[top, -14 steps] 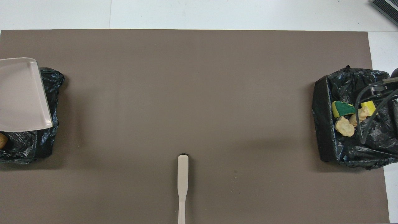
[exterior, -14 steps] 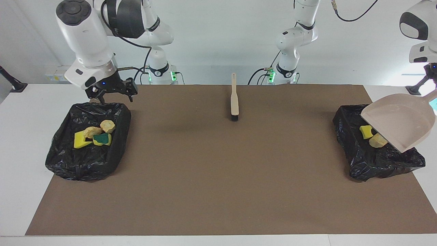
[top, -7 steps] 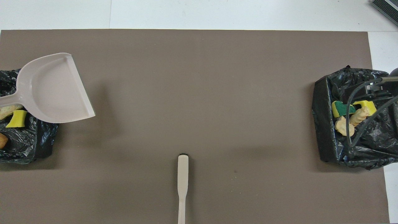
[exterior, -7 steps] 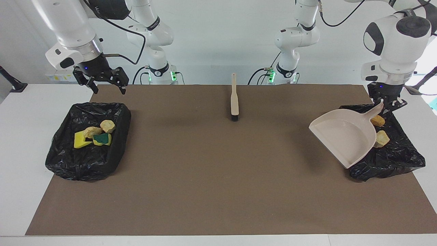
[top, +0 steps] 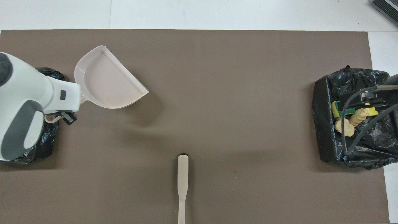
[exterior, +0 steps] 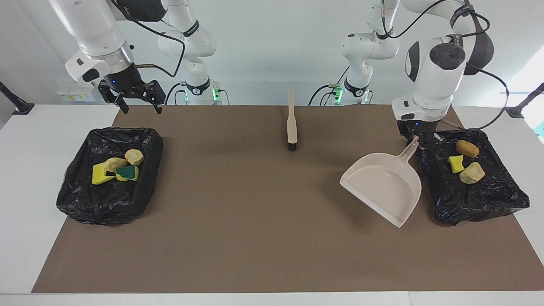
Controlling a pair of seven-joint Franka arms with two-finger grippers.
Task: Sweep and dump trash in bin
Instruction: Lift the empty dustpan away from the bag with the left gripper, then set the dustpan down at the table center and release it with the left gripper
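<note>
My left gripper [exterior: 418, 139] is shut on the handle of the beige dustpan [exterior: 384, 189], which is empty. The dustpan [top: 105, 81] hangs tilted, low over the mat, beside the black-lined bin [exterior: 480, 208] at the left arm's end. In that bin lie three pieces of trash: an orange-brown chunk [exterior: 467, 148], a yellow sponge bit [exterior: 456, 163] and a pale foam lump [exterior: 471, 173]. The other bin [exterior: 85, 204], at the right arm's end, holds several scraps, among them a green-faced sponge [exterior: 126, 172]. My right gripper [exterior: 137, 106] is raised and open over the table beside that bin.
The beige brush [exterior: 292, 125] lies on the brown mat in the middle, close to the robots, bristles pointing away from them; it shows also in the overhead view [top: 182, 180]. The left arm's wrist [top: 28, 105] covers most of its bin from above.
The left arm has swung the dustpan off its bin, toward the table's middle, and lowered it. The right gripper has hardly moved.
</note>
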